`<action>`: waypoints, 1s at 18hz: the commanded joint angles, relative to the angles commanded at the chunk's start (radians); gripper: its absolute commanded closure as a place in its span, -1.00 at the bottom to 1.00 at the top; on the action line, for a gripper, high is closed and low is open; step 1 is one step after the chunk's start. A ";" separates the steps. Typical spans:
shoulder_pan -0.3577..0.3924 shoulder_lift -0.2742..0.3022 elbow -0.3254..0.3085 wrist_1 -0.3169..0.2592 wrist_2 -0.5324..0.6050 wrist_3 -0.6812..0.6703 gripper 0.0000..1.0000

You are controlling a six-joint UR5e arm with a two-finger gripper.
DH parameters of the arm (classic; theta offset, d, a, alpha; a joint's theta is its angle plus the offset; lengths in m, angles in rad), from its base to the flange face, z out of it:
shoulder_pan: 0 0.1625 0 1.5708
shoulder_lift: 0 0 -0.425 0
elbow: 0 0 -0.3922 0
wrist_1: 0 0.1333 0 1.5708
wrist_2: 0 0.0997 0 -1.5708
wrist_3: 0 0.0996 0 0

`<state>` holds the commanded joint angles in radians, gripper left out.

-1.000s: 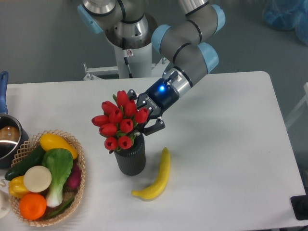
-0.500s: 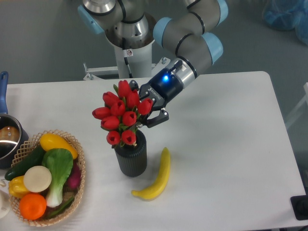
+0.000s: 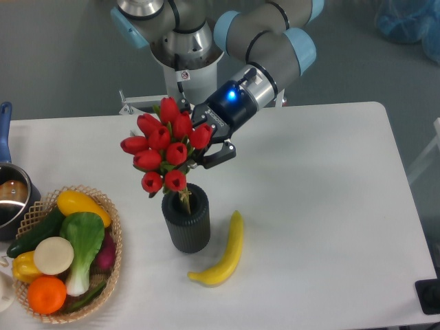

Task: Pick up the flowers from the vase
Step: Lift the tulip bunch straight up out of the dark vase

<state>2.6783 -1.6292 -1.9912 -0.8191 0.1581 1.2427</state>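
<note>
A robotics lab with a staged tabletop: the grey-and-blue jointed robot arm (image 3: 265, 38) is mounted on a pedestal behind a plain white rectangular table (image 3: 330, 206), grey floor beyond, and a woven wicker basket (image 3: 113, 265) holds props like plastic vegetables.

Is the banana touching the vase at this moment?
Apart. The camera view shows bare white table between the banana and the vase.

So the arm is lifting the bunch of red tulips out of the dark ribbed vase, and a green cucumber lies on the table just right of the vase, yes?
Not quite: the camera view shows a yellow banana, not a cucumber, right of the dark ribbed vase. The rest holds: the gripper grasps the bunch of red tulips, with only the stem end at the vase's mouth.
</note>
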 joint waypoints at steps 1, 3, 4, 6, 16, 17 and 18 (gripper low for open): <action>0.000 0.009 0.008 0.000 -0.011 -0.018 0.00; 0.002 0.014 0.021 0.000 -0.017 -0.040 0.00; 0.003 0.014 0.028 0.000 -0.017 -0.042 0.00; 0.005 0.015 0.038 0.000 -0.018 -0.043 0.00; 0.023 0.020 0.081 -0.002 -0.052 -0.071 0.00; 0.031 0.020 0.092 -0.002 -0.063 -0.092 0.00; 0.037 0.020 0.104 -0.002 -0.068 -0.118 0.00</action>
<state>2.7151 -1.6091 -1.8869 -0.8207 0.0906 1.1247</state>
